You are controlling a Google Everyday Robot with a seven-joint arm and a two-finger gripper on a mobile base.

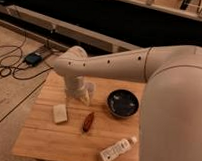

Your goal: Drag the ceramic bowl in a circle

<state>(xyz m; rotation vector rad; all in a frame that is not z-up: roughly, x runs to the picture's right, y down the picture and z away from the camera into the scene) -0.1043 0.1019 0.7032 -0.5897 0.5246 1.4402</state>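
Near the ceramic bowl [122, 103] hangs the gripper [80, 96]; bottle [114, 151] label cannot be read.

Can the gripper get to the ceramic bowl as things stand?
Probably yes. The gripper hangs low over the wooden table, left of the ceramic bowl. A small white cup stands beside it on the bowl's side, so a straight slide might knock it; from above, nothing covers the bowl.
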